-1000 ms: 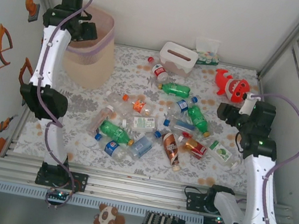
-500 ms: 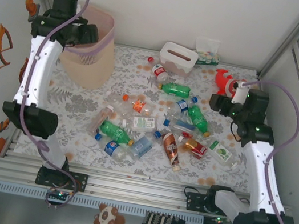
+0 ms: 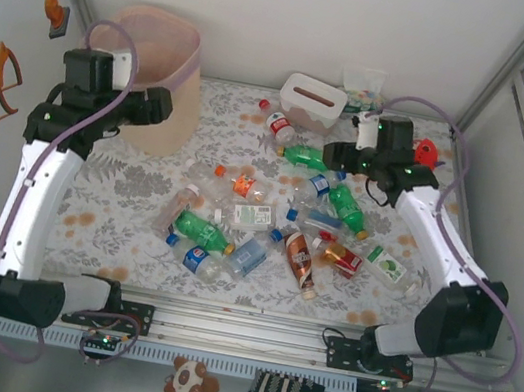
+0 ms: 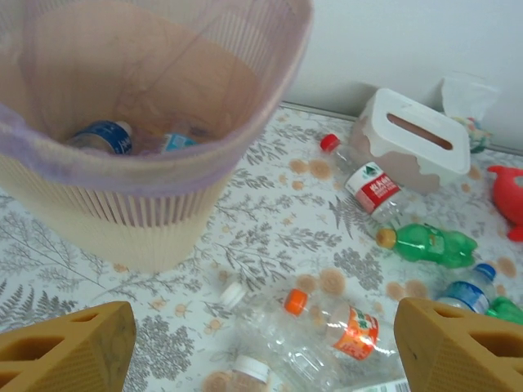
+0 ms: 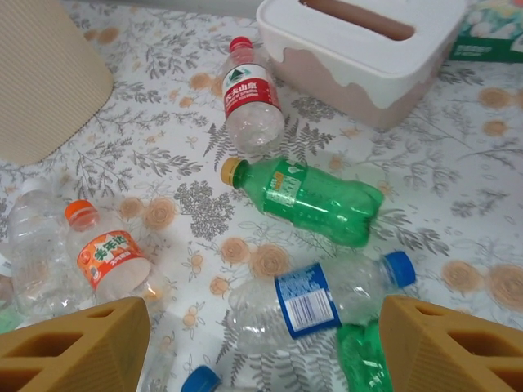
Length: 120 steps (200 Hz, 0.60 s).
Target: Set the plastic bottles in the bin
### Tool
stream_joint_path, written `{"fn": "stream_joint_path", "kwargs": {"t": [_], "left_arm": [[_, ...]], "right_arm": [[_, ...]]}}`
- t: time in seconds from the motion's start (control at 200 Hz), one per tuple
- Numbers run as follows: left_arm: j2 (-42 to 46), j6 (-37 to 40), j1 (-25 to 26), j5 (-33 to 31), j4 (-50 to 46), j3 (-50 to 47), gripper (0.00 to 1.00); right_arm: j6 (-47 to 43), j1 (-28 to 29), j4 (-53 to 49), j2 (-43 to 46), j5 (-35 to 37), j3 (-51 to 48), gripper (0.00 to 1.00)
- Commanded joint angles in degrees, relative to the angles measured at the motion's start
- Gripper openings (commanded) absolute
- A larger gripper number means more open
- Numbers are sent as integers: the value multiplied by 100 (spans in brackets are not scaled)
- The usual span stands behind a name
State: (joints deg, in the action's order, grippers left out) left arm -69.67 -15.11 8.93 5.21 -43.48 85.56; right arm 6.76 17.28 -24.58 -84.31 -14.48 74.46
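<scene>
Left pincer (image 3: 159,104) and right pincer (image 3: 330,154) both wide open and empty; bottles (image 3: 238,217) scattered on the tabletop (image 3: 116,216), a few already in the bin (image 4: 106,220).
Our right pincer hangs over the green bottle (image 5: 315,200) and the blue-label bottle (image 5: 327,298), which lie just beside each other near the box (image 5: 368,53). We fear a finger may come down on the neighbour and not in the gap; these round, light bottles would then roll away or slip out of the grip. Our left pincer is near the bin, and if it swings closer it may catch the pink liner (image 4: 122,163) or push the bin over.
</scene>
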Motion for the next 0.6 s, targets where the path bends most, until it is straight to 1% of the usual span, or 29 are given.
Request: {"fn": "stream_joint_path", "kwargs": {"t": [0.0,0.095,0.225,0.35,0.441,0.596], "left_arm": [[326,-144,4,365,393,-372,83],[556,-251,4,451,568,-679,85],[728,-400,4,652,645,-862,85],[852,-453,4,671,674,-1033,85],[879,-462,3,641,550,-1107,85],[976,-518,4,708,429,-1183,85]], "right_arm": [[-2,150,142,-478,115,473,74],[70,233,201,-973,88,794,75],[81,328,96,-1614,120,1317,75],[123,360,-45,-2245,74,1814,75],[125,366,-209,-2683,14,2227,76],[260,364,-148,-3375,-151,2745,78]]}}
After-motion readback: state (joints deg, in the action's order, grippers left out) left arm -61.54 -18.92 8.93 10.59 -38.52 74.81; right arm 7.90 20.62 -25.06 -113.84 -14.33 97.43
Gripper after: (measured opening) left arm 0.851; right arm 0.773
